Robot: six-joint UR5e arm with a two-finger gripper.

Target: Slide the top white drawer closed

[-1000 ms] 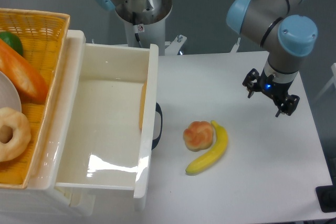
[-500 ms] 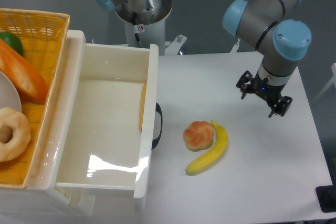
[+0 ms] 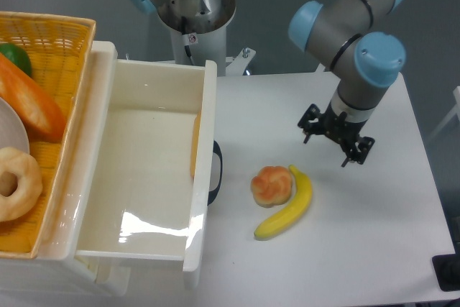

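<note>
The pincer (image 3: 336, 144) is seen hanging above the worktop (image 3: 374, 213), fingers spread, nothing held or touched. The top white drawer (image 3: 154, 177) is found well to its left in frame, pulled fully out, front panel and black handle (image 3: 215, 174) facing the pincer (long axis running top to bottom). Between them, a bun (image 3: 272, 185) and banana (image 3: 289, 205) are noted. Closing judged not yet begun.

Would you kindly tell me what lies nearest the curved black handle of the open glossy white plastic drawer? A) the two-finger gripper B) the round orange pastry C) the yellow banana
B: the round orange pastry lies on the table just right of the curved black handle of the glossy white plastic drawer; the yellow banana and two-finger gripper are farther.
</note>
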